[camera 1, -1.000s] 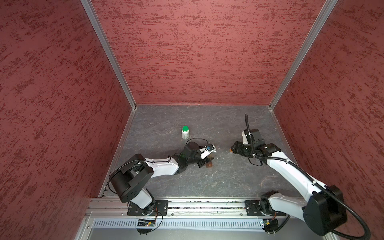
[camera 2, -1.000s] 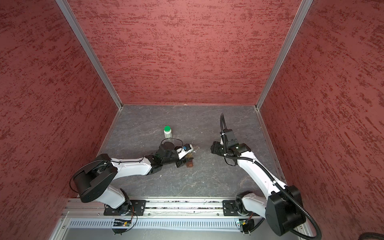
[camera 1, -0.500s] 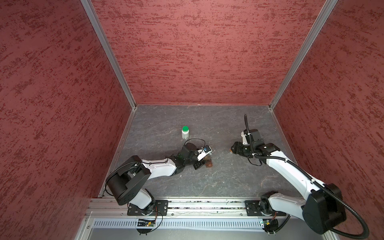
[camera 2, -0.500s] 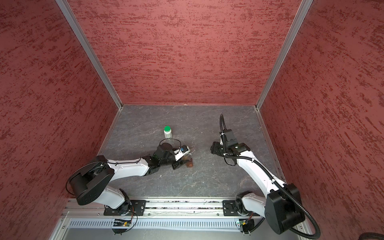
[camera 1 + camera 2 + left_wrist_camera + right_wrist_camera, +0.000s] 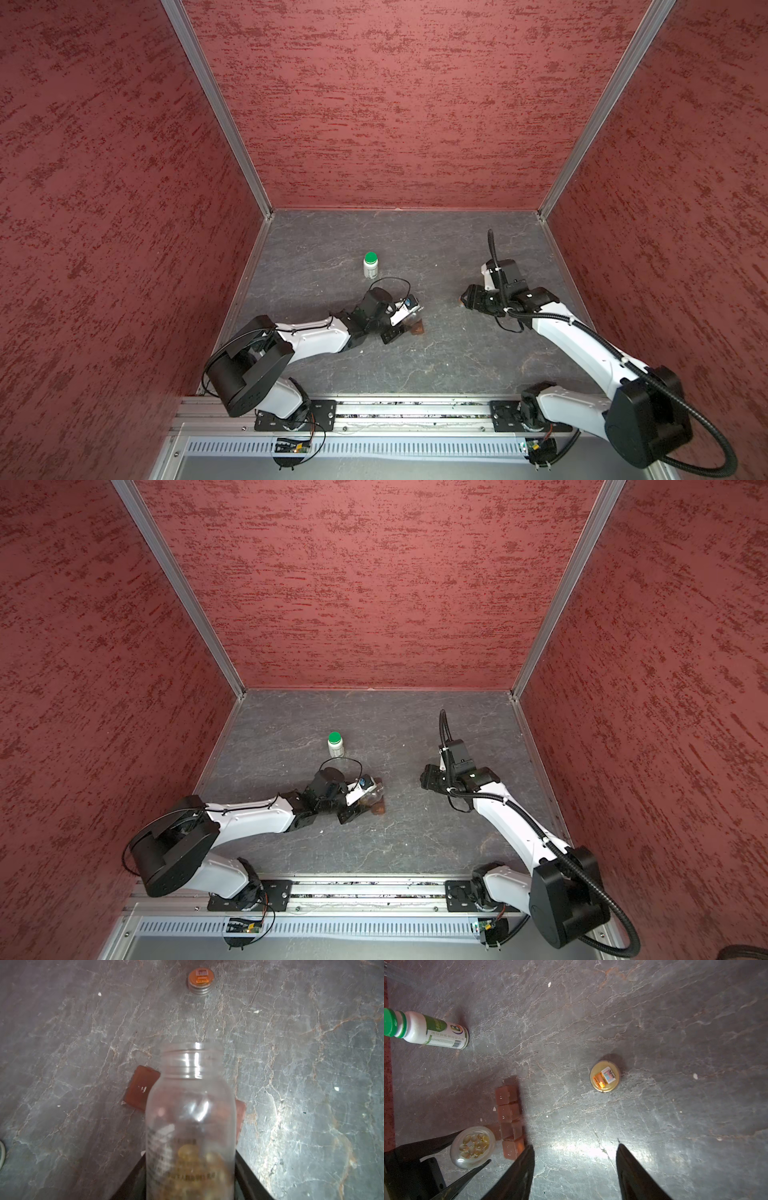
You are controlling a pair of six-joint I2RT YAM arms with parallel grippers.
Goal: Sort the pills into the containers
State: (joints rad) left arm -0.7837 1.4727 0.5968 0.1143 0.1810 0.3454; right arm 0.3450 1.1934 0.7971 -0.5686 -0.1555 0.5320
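Note:
My left gripper point(image 5: 404, 321) is shut on an uncapped clear bottle point(image 5: 191, 1105), gripping its lower body. Yellow gel capsules point(image 5: 473, 1145) lie inside it. The bottle point(image 5: 411, 316) hangs tilted just above a row of brown pill-box compartments point(image 5: 508, 1118), which also shows in both top views point(image 5: 379, 809). The bottle's orange-topped cap point(image 5: 605, 1076) lies on the floor between the two grippers. My right gripper point(image 5: 575, 1147) stands open over bare floor, short of the cap, with nothing between its fingers point(image 5: 424, 780).
A white bottle with a green cap point(image 5: 370, 265) point(image 5: 335, 744) stands upright behind the left gripper. Small white crumbs dot the grey stone floor point(image 5: 436, 365). Red walls enclose the floor on three sides.
The left arm has drawn back slightly with the bottle in its grip. The right arm has not moved.

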